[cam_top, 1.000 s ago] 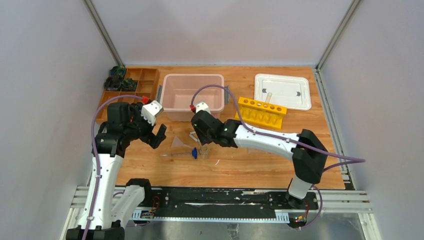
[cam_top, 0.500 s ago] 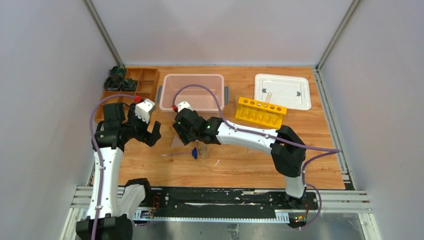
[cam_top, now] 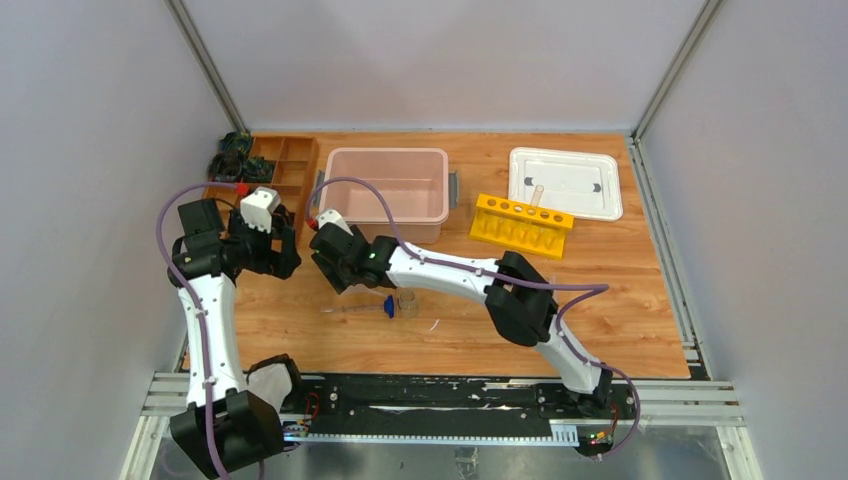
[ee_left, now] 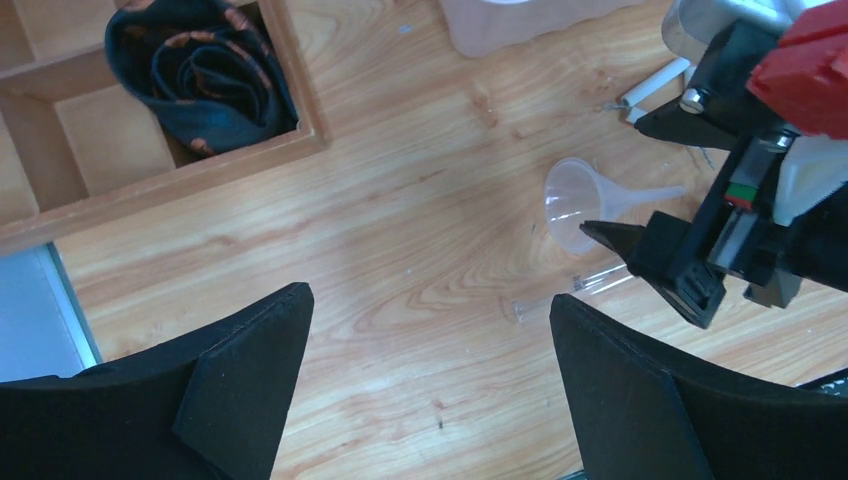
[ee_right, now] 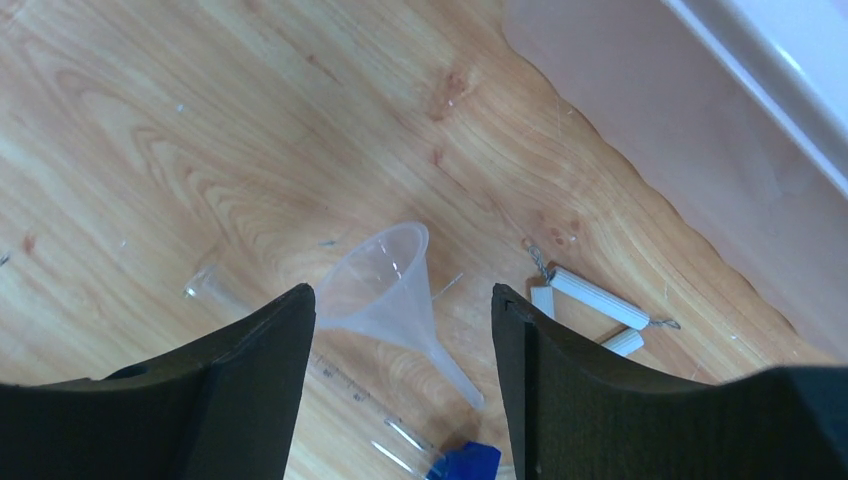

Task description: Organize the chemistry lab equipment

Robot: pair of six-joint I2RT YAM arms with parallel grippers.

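- Nearest the bases, the clear glass tube (cam_top: 350,310), its blue cap (cam_top: 388,305) and the tiny beaker (cam_top: 407,300) lie loose on the table (cam_top: 620,330), at about 5 o'clock from the right gripper (ee_right: 400,290). The right forearm passes just above them, so a low sweep could roll the tube or knock the beaker.
- The right gripper hangs over the clear funnel (ee_right: 385,285) with its jaws well apart and nothing held. In its wrist view one jaw stands on either side of the funnel's mouth. The funnel lies on its side, spout toward 5 o'clock. Its cone is slick and tapered, so a squeeze on the rim may squirt it out. A fingertip that comes down off-centre could flip it.
- The pale triangle (ee_right: 590,300) sits near the funnel at 3 o'clock, where a descending finger could snag its wire and drag it.
- The left gripper (ee_left: 430,300), at 9 o'clock and near the right one, is spread wide and empty over bare wood. A swing by either arm risks a knock.
- The pink bin (cam_top: 385,190) stands at 12 o'clock, and a funnel lifted that way too low would clip its wall.
- The yellow holed rack (cam_top: 522,225) and vial tray (cam_top: 565,183), toward 2 o'clock, are well apart and unthreatened.
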